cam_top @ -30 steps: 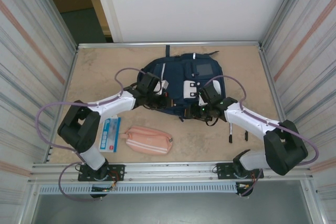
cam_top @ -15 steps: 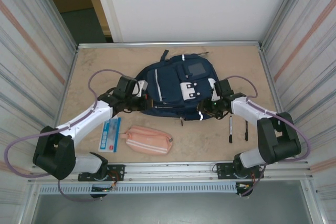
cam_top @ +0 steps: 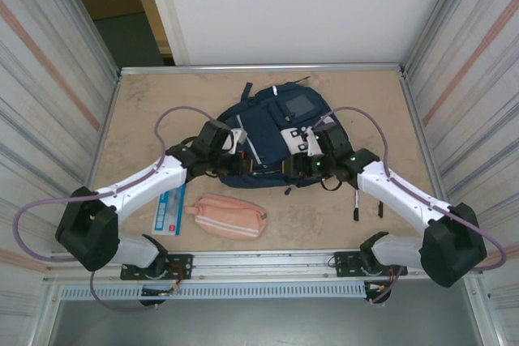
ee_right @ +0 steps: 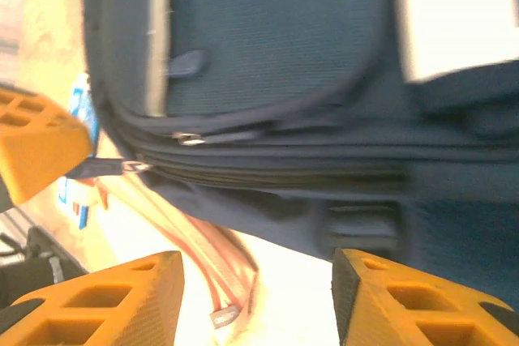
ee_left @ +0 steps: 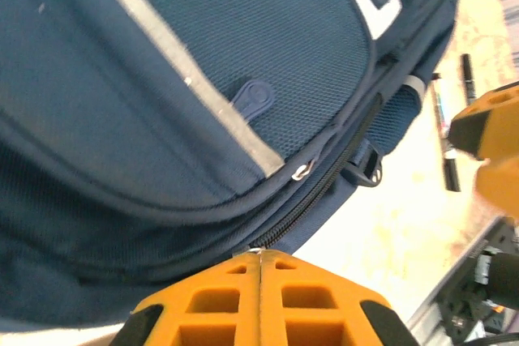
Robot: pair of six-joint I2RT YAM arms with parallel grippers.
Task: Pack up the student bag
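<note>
The student bag [cam_top: 272, 123] is lying flat, front face up, in the middle of the table [cam_top: 146, 103] toward its far edge: one item counted. Two grippers are working at its near edge. The left gripper [ee_left: 259, 263] is keeping its fingers pressed together and pinching a dark pull tab [ee_right: 97, 169] on the zip (the right wrist camera is showing the tab itself, while the left wrist camera is showing the closed tips against the zip line). The right gripper [ee_right: 258, 269] is standing spread and gripping nothing. One pink pouch [cam_top: 231, 216] is lying near the bag's near side. One blue-and-white packet [cam_top: 169, 208] is lying just beside the pouch, on its left. Two pens [cam_top: 355, 202] are lying side by side to the right of the bag, as the overhead view is showing.
</note>
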